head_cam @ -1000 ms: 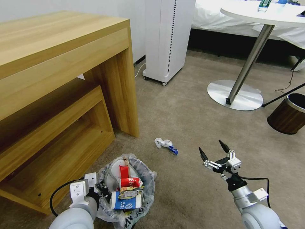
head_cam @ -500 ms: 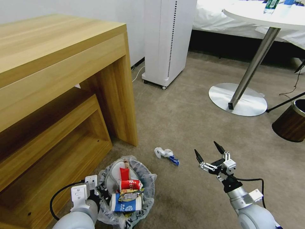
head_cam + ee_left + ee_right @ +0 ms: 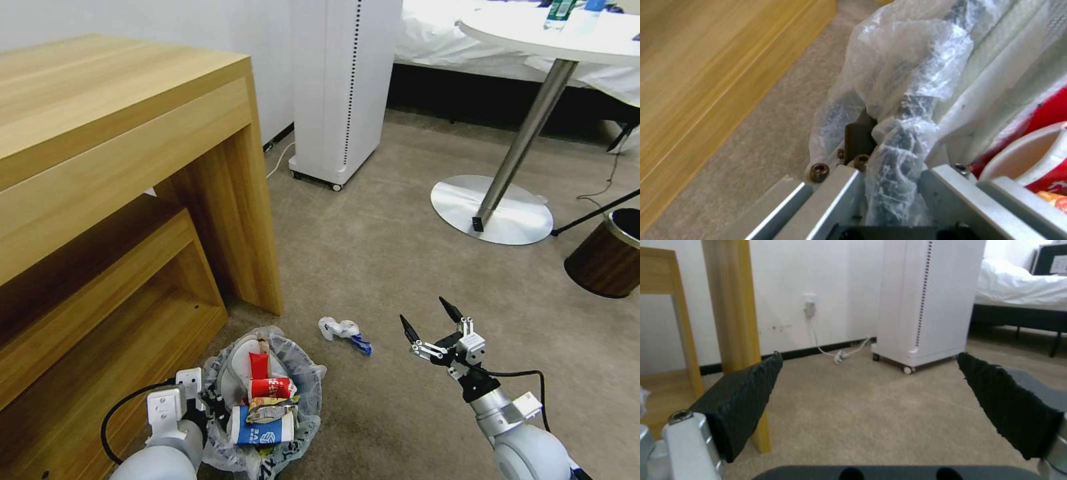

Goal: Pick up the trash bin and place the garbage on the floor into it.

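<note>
You are looking down on the floor (image 3: 373, 260), a beige short-pile carpet that runs from the wooden desk (image 3: 127, 133) on your left out to a round table's steel base (image 3: 492, 210). A white tower unit on castors (image 3: 343, 87) stands against the wall just beyond the desk's leg, and a brown wood-grain bin (image 3: 603, 257) sits on the far side of the table base from the desk.

The trash bin (image 3: 263, 407), lined with a crinkly bag, is in front of the desk's lower shelf, near the desk leg. It is packed with litter: a red wrapper, a red-white carton and a blue-white packet lie on top. Your left gripper (image 3: 207, 400) is clamped on the bin's rim on the desk side; in the left wrist view the bagged rim (image 3: 902, 133) runs straight between the metal jaw plates.

One piece of the garbage (image 3: 343, 330), a crumpled white scrap with a blue end, lies loose on the carpet between the bin and your right gripper (image 3: 430, 320). That gripper hovers above the carpet with its black fingers (image 3: 744, 396) spread wide and nothing between them, on the far side of the scrap from the desk and clear of it.

Compared with half a second ago, the desk leg, the tower unit and the table base all sit a little further left in your head view, so the camera has turned. The scrap lies on the same patch of carpet, and your left gripper holds the same pose, while the right one has shifted slightly left in the head view.
</note>
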`<state>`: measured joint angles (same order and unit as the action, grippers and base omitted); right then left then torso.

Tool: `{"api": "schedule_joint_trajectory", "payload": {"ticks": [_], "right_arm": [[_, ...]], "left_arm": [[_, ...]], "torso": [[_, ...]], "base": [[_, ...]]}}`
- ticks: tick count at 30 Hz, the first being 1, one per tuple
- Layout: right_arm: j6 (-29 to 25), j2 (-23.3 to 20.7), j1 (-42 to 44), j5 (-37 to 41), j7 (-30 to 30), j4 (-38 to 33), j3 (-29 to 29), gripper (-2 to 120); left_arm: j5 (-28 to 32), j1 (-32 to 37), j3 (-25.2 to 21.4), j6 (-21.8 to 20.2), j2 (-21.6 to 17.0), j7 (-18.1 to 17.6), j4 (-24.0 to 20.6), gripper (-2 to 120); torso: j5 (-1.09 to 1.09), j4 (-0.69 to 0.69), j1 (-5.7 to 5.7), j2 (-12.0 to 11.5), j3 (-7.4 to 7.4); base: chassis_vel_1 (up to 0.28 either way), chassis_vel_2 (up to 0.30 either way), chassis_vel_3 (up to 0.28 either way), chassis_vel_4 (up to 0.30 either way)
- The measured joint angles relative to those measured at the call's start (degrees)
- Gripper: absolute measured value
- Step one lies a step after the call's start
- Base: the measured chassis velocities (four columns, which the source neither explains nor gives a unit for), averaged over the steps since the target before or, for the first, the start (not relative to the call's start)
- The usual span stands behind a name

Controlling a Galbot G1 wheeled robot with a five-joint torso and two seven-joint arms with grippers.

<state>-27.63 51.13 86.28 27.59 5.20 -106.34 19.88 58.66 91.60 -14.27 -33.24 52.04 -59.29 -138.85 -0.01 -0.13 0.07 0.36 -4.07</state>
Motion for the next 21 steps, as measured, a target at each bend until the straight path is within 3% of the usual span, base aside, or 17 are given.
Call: {"api": "schedule_joint_trajectory", "payload": {"ticks": [6,21], "right_arm": [[0.0,-0.2,-0.3,0.2,0.6,0.5,-0.3,100],[-0.2,-0.1,-1.5,0.3,0.9,1.8,-2.0,100]], "left_arm": [[0.1,-0.2,0.1,0.2,0.2,0.1,0.4,0],[0.0,0.2,-0.4,0.4,0.4,0.0,0.3,0]], "torso": [[0.01,-0.02,0.00,0.0,0.00],[0.01,0.00,0.00,0.0,0.00]], "base": [[-0.077,-0.068,-0.070,-0.071],[-0.014,0.014,0.015,-0.015]]}}
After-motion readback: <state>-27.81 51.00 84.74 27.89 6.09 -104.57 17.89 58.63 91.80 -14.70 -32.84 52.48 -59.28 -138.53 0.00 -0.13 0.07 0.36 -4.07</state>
